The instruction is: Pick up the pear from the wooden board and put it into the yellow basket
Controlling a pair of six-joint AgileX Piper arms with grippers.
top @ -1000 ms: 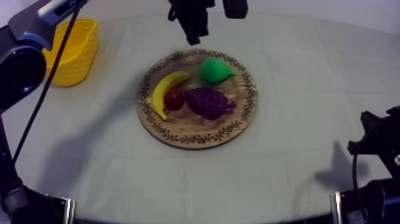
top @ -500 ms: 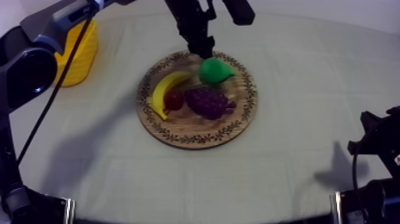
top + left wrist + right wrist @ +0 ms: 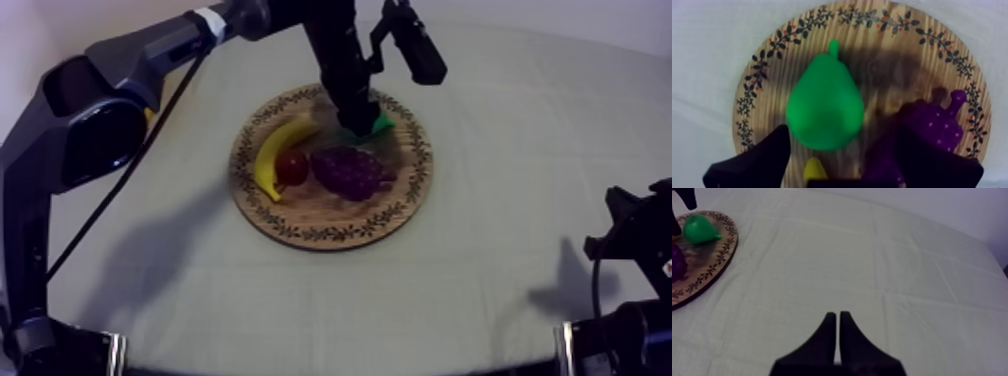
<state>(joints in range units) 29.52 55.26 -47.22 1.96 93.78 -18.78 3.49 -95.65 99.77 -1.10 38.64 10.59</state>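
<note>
Poised over the far half of the wooden board (image 3: 330,236) with the left claw (image 3: 358,118), directly above the pear (image 3: 824,112). Spread apart, one of the black fingers (image 3: 757,160) on each flank of the pear's wide end, with nothing gripped yet. Probably set that wide to clear the fattest part of the fruit before closing.

Found lying flat on the board near its rim, stem toward the rim and round end toward the board's middle. Hemmed in on the inner side by the bunch of grapes (image 3: 350,172), just beside the pear. Flanked farther across the board by the banana (image 3: 275,155), with the small red fruit (image 3: 292,167) tucked against it. Approached from above likely for that reason: little room to come in sideways without nudging the grapes.

Parked well away from the board with the right claw (image 3: 837,319), pressed together on nothing as a narrow wedge over bare cloth of the surface (image 3: 897,263). Held out of the way, by the look of it, because the pear lies under the other arm.

Judged as the grasp step: closing round the pear's belly, then lifting clear of the board and carrying to the yellow basket. Worth watching for the smooth taper slipping out toward the stem, and for the finger on the grapes' side catching them.
</note>
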